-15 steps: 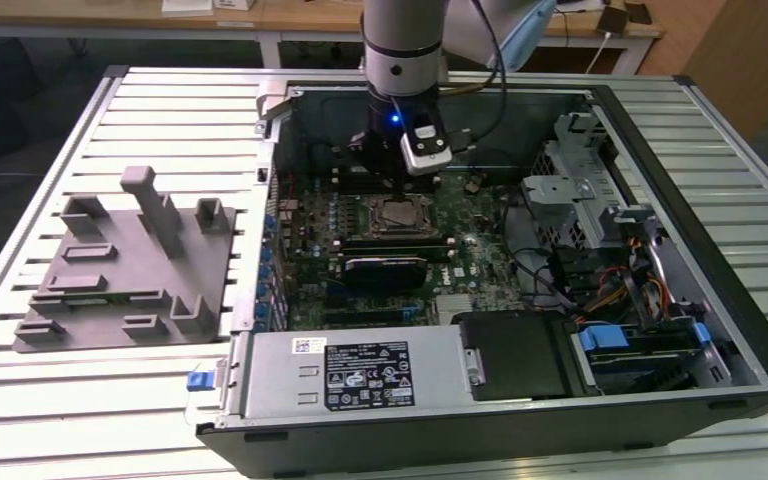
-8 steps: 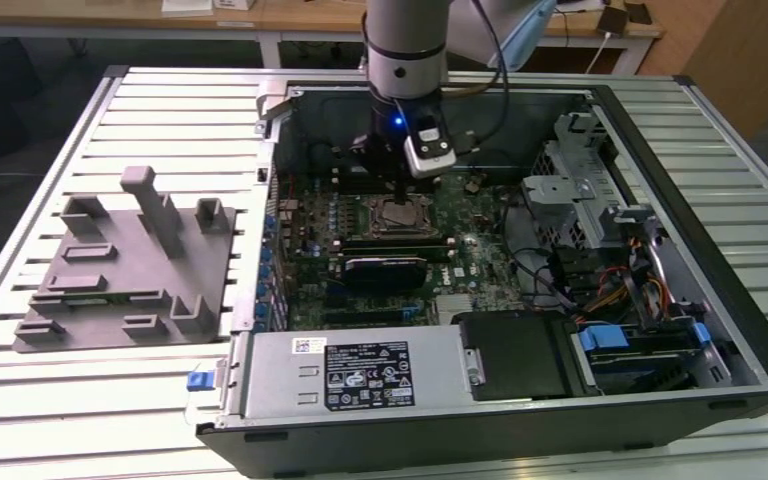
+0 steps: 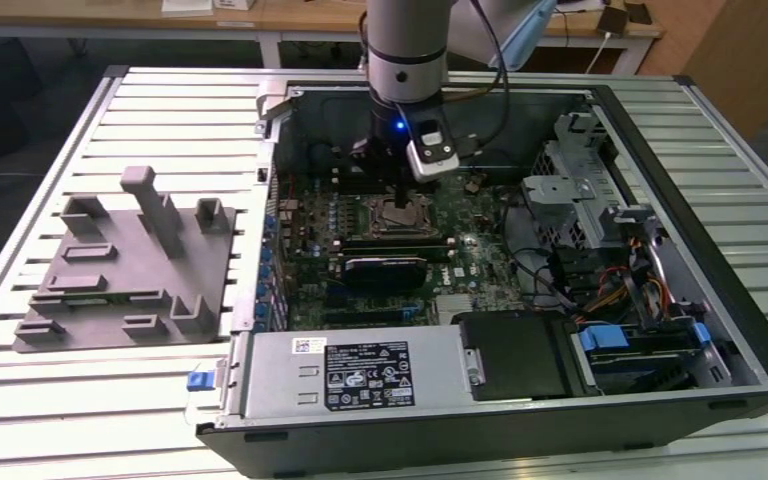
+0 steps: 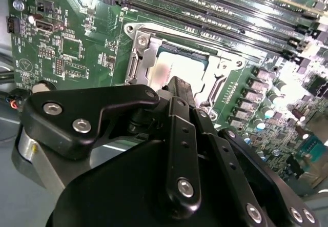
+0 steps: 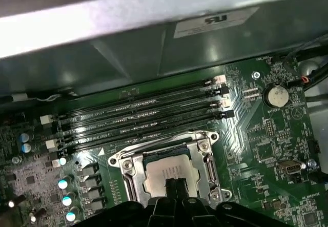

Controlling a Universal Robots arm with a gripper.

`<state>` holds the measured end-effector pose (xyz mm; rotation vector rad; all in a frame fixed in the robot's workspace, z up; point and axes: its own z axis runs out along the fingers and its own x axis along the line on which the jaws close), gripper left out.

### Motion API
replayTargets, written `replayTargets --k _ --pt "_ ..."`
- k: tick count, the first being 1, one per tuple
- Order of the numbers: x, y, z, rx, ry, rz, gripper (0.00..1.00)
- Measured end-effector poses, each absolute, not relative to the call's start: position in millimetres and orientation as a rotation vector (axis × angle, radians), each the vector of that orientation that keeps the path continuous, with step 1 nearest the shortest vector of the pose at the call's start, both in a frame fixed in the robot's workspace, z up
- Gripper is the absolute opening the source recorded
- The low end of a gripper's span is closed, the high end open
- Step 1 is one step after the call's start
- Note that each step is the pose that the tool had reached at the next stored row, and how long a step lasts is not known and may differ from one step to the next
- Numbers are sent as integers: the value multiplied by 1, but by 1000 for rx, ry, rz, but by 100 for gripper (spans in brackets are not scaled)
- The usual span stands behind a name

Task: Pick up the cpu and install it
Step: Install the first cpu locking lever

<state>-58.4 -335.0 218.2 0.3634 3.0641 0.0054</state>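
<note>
The cpu (image 5: 163,171) is a small silvery square lying flat inside the metal socket frame (image 5: 124,166) on the green motherboard, and it appears in both wrist views (image 4: 168,69). My gripper (image 5: 174,186) hangs right over it with its narrow black fingertips (image 4: 180,87) drawn together, down at the chip's top face. Nothing is held between the fingers. In the exterior view the arm reaches down into the open computer case, with the gripper (image 3: 395,196) above the socket (image 3: 400,216).
Several long memory slots (image 5: 143,115) run beside the socket. A black finned block (image 3: 384,270) sits just below the socket in the exterior view. Drive cages and cables (image 3: 598,240) fill the case at that view's right. A grey tray (image 3: 104,290) stands on the table at its left.
</note>
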Motion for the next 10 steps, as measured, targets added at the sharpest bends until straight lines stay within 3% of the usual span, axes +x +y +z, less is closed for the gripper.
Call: replayTargets --k 10 --pt "-58 -335 235 315 3070 8 11"
